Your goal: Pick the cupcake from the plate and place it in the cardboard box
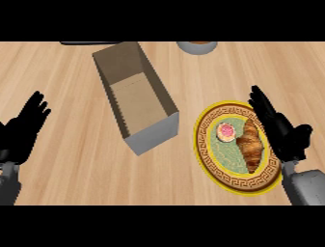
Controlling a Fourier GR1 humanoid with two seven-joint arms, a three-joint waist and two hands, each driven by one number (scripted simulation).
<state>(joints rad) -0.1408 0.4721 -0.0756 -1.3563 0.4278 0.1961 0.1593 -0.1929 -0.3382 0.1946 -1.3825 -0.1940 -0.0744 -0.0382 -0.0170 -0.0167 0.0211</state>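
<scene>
We see the cupcake [227, 131] on the plate [225, 181], toward the plate's left side — pink on top with a pale rim around it. Just to its right, touching or nearly so, lies a croissant [251, 146], golden brown and stretched lengthwise down the plate. The plate itself has a green centre, a dark patterned band and a yellow edge, and it sits on the right half of the wooden bench [65, 178].

Over the plate's right edge we find the right robot hand [278, 126], fingers straight and pointing up the view, thumb out to the right; it holds nothing, and the fingers lie beside the croissant. We cannot tell whether it touches the plate. Its grey forearm enters from the lower right corner.

To the left of the plate, near but apart from it, stands the cardboard box [140, 103] — long, open at the top, set at a slant, its near end a grey wall closest to the plate, with nothing visible inside.

Well to the left of the box we see the left robot hand [15, 132] near the view's left edge, resting open with fingers spread and pointing up.

At the far edge of the bench, a grey round object [197, 47] shows partly, with a dark flat shape [87, 43] to its left.
</scene>
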